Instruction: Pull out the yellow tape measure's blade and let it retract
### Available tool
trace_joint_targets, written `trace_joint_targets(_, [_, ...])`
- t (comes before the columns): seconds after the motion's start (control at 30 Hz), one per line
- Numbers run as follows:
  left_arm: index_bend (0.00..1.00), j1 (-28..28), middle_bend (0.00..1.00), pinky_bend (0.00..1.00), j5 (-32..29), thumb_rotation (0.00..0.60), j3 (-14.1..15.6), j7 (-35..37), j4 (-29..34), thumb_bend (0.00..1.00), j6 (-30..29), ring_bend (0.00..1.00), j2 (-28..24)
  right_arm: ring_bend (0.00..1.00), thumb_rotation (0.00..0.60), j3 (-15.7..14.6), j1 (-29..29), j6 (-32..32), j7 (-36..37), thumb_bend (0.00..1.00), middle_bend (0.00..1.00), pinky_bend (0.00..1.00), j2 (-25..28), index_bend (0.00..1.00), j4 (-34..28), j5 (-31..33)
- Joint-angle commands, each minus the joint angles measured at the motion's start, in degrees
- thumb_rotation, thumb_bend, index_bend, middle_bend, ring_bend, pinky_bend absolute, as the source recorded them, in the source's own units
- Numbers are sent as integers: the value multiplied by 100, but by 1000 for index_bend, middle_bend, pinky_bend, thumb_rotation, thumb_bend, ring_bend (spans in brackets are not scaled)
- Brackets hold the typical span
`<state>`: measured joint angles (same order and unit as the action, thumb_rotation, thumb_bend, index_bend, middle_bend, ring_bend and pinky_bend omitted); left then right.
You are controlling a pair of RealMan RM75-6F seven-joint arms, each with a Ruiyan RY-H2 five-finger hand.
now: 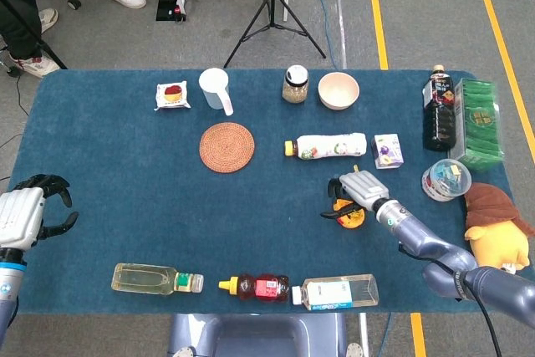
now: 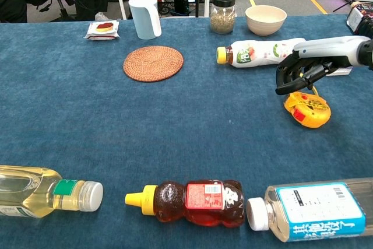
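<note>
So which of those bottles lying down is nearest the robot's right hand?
The white bottle with the yellow cap, lying just behind the right hand. The other three lie along the front edge, well away from it.

Five bottles (image 1: pixel 325 146), two hands (image 1: pixel 361 192), perhaps two cups (image 1: pixel 216 89), one bowl (image 1: pixel 338 90)
</note>
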<state>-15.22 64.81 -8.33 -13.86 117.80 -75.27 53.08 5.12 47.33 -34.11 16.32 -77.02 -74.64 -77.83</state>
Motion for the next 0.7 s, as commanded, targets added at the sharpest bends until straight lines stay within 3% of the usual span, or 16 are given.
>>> trace_joint_targets(0.03, [564, 1, 349, 264, 6, 600, 5, -6, 16, 268, -11, 225, -3, 393, 212, 13, -23, -64, -23, 173, 456, 446, 26, 383, -27, 3])
trace_joint_targets(0.33, [565, 21, 349, 264, 29, 600, 14, 22, 39, 268, -53, 225, -60, 353, 226, 1, -132, -506, -639, 134, 408, 406, 80, 285, -237, -43])
trace_joint_targets(0.5, [564, 15, 349, 264, 74, 600, 27, 75, 16, 268, -28, 225, -78, 341, 234, -10, -236, -743, -1360, 129, 384, 402, 109, 248, -468, 192])
trace_joint_targets(0.7, [565, 19, 349, 264, 117, 600, 42, 138, -6, 268, -13, 225, -95, 358, 355, -77, -332, -876, -2107, 128, 397, 426, 132, 238, -733, 533])
